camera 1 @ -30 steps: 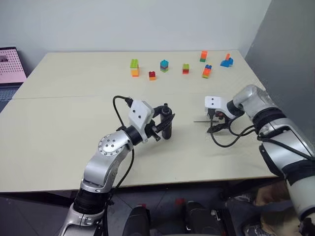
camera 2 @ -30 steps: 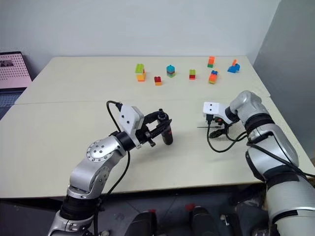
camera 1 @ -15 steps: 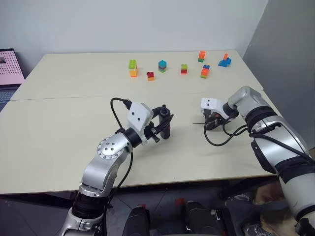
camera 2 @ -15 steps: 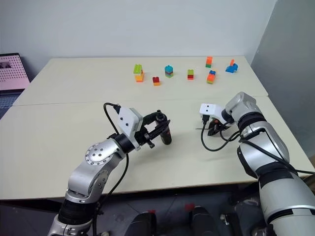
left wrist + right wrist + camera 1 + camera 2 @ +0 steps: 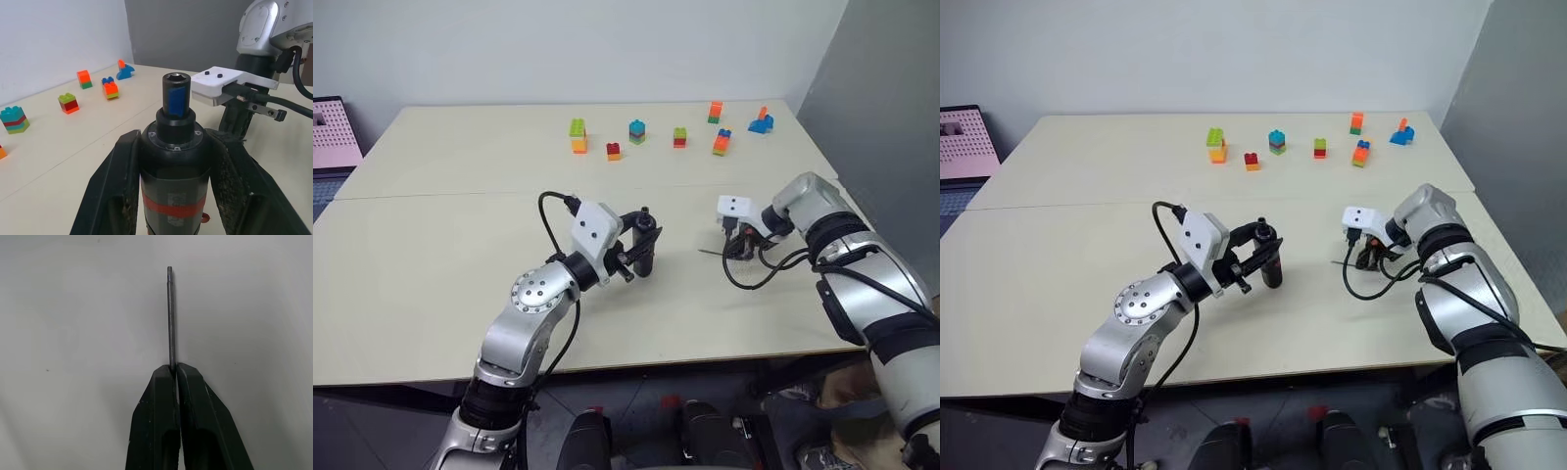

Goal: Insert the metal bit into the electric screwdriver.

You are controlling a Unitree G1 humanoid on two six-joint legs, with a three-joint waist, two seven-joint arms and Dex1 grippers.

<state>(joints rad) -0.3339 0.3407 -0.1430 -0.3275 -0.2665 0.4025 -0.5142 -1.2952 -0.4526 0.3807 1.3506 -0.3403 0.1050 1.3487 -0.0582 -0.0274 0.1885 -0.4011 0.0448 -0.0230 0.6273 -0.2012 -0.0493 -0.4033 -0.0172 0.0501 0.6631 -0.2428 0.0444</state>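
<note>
1. The table (image 5: 431, 255) was beige, with toy bricks (image 5: 646, 137) in a row near its far edge.
2. The left gripper (image 5: 641, 245) was clenched on the screwdriver (image 5: 175, 161), its two fingers (image 5: 115, 196) pressing either side of the black body by the red band; the open socket end pointed up.
3. The right gripper, low over the table's right side, was closed on the bit (image 5: 170, 316), which stuck straight out past its fingertips, apart from the screwdriver.
</note>
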